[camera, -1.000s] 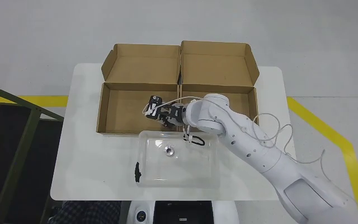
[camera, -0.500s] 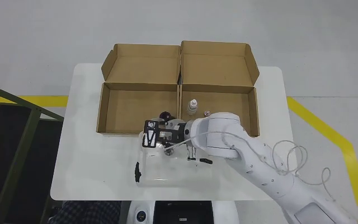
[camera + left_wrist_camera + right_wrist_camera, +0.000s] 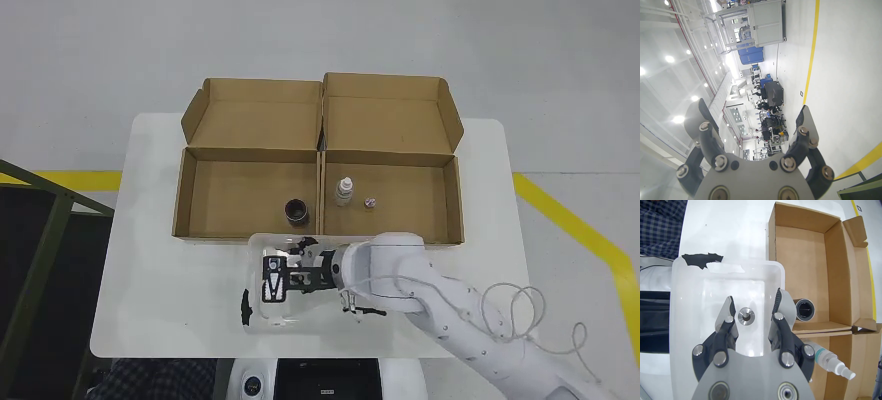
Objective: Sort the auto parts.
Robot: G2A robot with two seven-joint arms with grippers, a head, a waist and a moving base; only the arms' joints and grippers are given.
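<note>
Fingers (image 3: 732,306) of right gripper (image 3: 754,295) spread halfway over clear tray (image 3: 676,294), metal bushing (image 3: 746,316) in tray just under them; left gripper (image 3: 753,103) spread wide.

Parted claw (image 3: 754,293), seemingly above steel bushing (image 3: 746,316), in clear tray (image 3: 677,313).

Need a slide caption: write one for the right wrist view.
Right gripper, jaws open, above a small silver metal ring in the clear plastic tray, beside a brown cardboard box.

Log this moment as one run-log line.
right gripper: open over metal bushing in clear tray | left gripper: open, empty | left box: black cylinder | right box: spray bottle
</note>
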